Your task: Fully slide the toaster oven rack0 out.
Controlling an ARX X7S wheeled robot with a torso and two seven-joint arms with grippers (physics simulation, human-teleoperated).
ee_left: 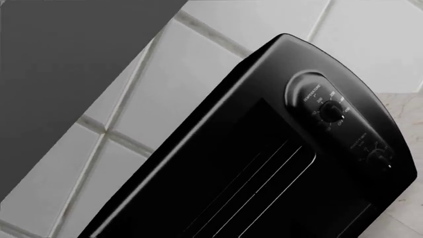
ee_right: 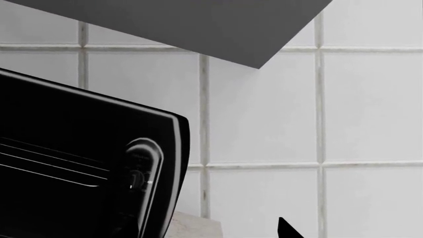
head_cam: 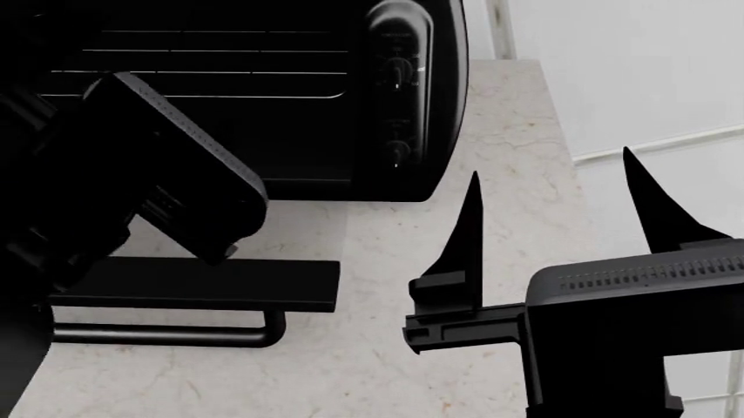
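The toaster oven (head_cam: 348, 104) is glossy black and stands at the back of the counter, with a column of knobs (head_cam: 400, 70) down its right side. Its door (head_cam: 198, 285) lies open and flat, handle (head_cam: 174, 335) toward me. The rack0 (head_cam: 221, 65) shows as pale thin bars inside the dark cavity. It also shows in the left wrist view (ee_left: 264, 188) and the right wrist view (ee_right: 46, 158). My left arm (head_cam: 139, 192) hangs over the door in front of the cavity; its fingers do not show. My right gripper (head_cam: 558, 218) is open and empty, right of the oven.
The pale marble counter (head_cam: 372, 366) ends at its right edge (head_cam: 576, 157). A white tiled wall (ee_right: 264, 109) stands behind the oven. A grey cabinet underside (ee_left: 66, 74) hangs above. One right fingertip (ee_right: 288, 230) shows in the right wrist view.
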